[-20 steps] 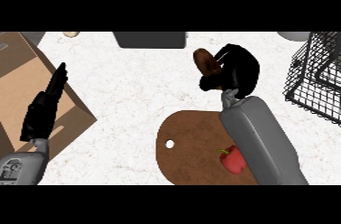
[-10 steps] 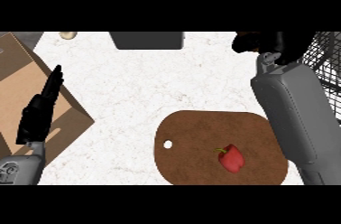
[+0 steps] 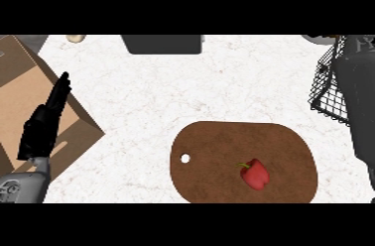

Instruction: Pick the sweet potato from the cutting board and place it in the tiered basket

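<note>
The brown cutting board point(image 3: 219, 146) lies on the counter at lower centre, with only a red pepper point(image 3: 255, 173) on it. No sweet potato shows anywhere. The black wire tiered basket point(image 3: 326, 91) stands at the right edge. My right forearm point(image 3: 360, 121) rises along that edge in front of the basket and hides most of it. At its top end, only a dark part of my right hand point(image 3: 360, 44) shows against the frame's upper edge, and what it holds is hidden. My left hand point(image 3: 45, 126) rests open at the left, fingers pointing up, over a brown box.
A brown cardboard box point(image 3: 29, 86) fills the left side. A dark grey block point(image 3: 161, 43) sits at the top centre, a small beige thing point(image 3: 75, 38) at the top left, and a pale round object point(image 3: 319, 38) near the basket's top.
My right arm has swung from above the cutting board to the right, over the basket. The sweet potato seen in that hand a second ago is out of sight. The left hand has not moved.
</note>
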